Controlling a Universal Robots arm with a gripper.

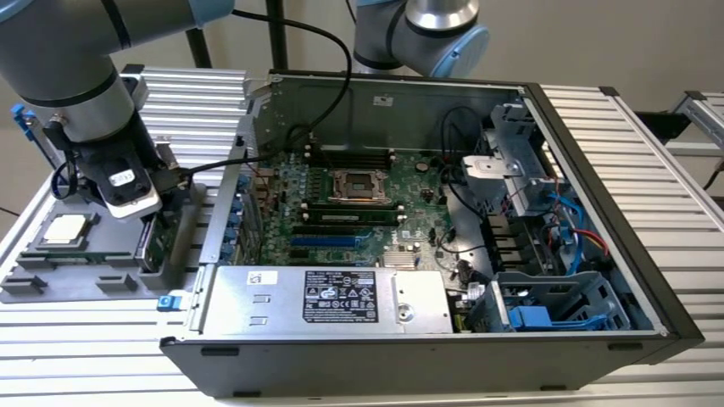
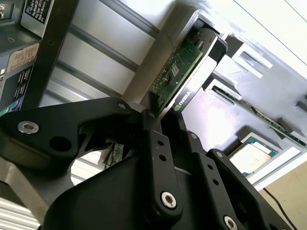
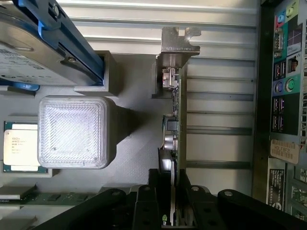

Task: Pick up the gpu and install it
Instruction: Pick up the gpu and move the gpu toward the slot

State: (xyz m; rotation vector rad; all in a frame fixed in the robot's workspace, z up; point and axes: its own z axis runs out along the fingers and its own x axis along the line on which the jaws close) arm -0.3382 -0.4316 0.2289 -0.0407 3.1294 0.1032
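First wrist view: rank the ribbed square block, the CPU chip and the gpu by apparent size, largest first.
1. ribbed square block
2. CPU chip, partly hidden by the block
Unranked: gpu, seen edge-on, so longest yet thinnest; its flat face is turned away.

Shiny metal bracket on gpu; matt black claw.
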